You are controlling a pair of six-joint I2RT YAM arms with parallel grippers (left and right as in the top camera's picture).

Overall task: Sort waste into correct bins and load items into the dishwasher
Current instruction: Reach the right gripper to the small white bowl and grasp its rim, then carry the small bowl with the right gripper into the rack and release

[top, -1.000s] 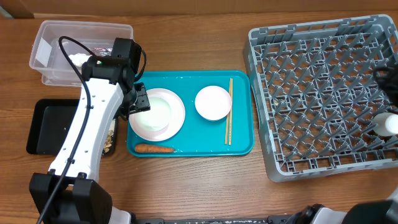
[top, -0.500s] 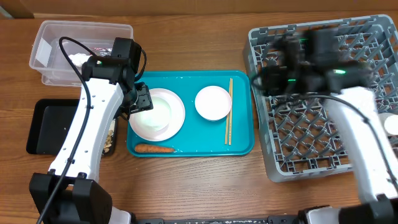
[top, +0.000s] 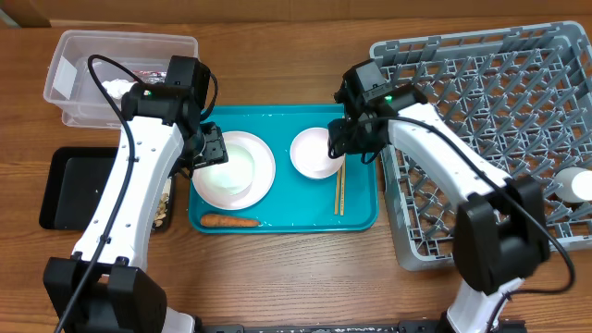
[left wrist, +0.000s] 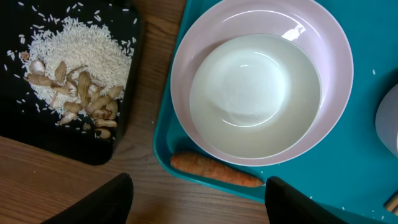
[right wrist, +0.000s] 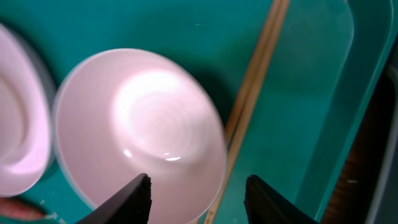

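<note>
Grey dish rack [top: 481, 120] at right; white cup [top: 578, 184] lies at its right edge. Teal tray [top: 296, 203] at centre. Clear tub [top: 111, 37] far left; black tray [top: 79, 190] in front of it holds rice scraps [left wrist: 74, 56].

On the teal tray:
- plate [top: 233, 168]
- bowl [top: 316, 153]
- chopsticks [top: 340, 176]
- carrot [top: 229, 221]

Left gripper [left wrist: 199, 183]: jaws wide, empty, above the plate. Right gripper [right wrist: 196, 182]: jaws apart, empty, over the bowl's rim, just beside the chopsticks.
</note>
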